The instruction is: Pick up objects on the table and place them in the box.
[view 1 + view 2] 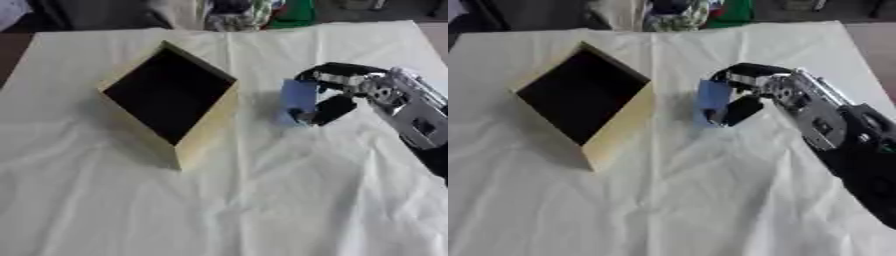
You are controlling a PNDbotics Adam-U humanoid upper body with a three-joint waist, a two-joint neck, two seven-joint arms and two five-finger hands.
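Gripping blue obj (298, 97), right hand (750, 95) just beside open box (210, 130), w/ cloth (262, 200) under.

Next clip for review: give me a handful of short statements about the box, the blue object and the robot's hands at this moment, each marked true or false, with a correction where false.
1. The right hand has its fingers and thumb curled round the blue object. True.
2. The blue object is already inside the box. False: it is to the right of the box, outside it, in the right hand.
3. The box is open at the top and its inside looks dark. True.
4. The left hand is holding the box steady. False: no left hand shows in either view.
5. The table is covered with a dark green cloth. False: the cloth is pale, off-white and creased.
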